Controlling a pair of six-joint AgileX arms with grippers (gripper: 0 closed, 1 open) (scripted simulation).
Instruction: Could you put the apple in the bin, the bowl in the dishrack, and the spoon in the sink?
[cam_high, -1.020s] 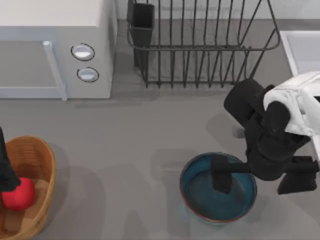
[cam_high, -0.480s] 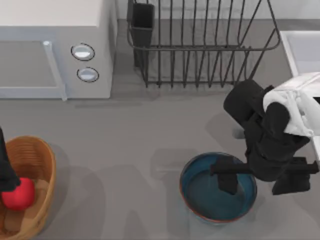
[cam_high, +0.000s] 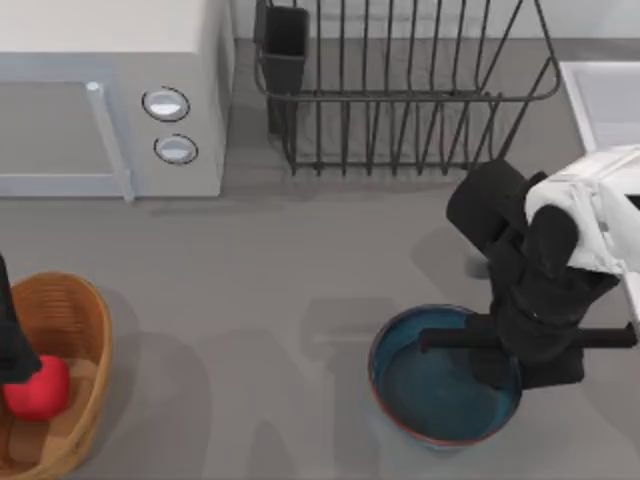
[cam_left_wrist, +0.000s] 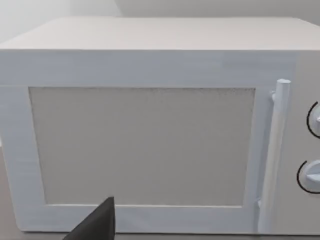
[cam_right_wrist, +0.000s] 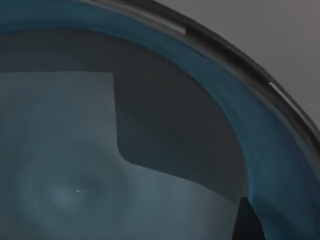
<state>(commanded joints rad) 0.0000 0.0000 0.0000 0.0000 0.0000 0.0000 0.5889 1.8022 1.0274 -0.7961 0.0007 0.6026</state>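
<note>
The teal bowl (cam_high: 430, 385) with its reddish rim stands at the table's front right. My right gripper (cam_high: 515, 368) is shut across the bowl's right rim, one finger inside and one outside. The right wrist view looks into the bowl (cam_right_wrist: 75, 175) from close up, with a dark fingertip (cam_right_wrist: 247, 222) by the rim. The red apple (cam_high: 40, 390) lies in the wicker bin (cam_high: 75, 320) at the front left. My left gripper (cam_high: 12, 345) hangs just above the apple at the table's left edge. The spoon is out of view.
The black wire dishrack (cam_high: 400, 95) stands at the back centre, its cutlery cup (cam_high: 285, 45) at the left corner. The sink (cam_high: 578, 100) is at the back right. A white microwave (cam_high: 100, 100) sits at the back left, facing the left wrist camera (cam_left_wrist: 150, 145).
The right gripper's fingers closed from wide apart onto the bowl's right rim. The bowl slid slightly to the right. The left arm and the apple stayed still.
</note>
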